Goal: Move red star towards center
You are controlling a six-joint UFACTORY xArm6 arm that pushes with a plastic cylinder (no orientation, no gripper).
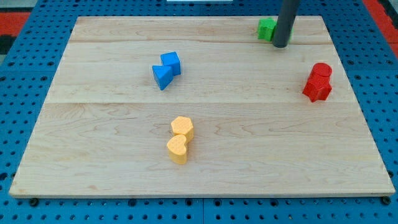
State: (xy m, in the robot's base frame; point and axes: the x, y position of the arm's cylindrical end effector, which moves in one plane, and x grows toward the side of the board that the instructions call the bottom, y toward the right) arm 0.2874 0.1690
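Observation:
Two red blocks stand touching near the view's right edge. The lower one (317,91) has a notched outline like a star; the upper one (322,70) is rounder. My tip (280,45) rests on the board near the view's top right, up and to the left of the red blocks and well apart from them. The dark rod rises from it out of the view's top.
A green block (267,28) sits just left of the rod, partly hidden by it. Two blue blocks (166,69) touch at upper left of centre. Two yellow blocks, one heart-shaped (178,149) and one hexagonal (182,126), touch below centre. The wooden board (93,155) lies on blue pegboard.

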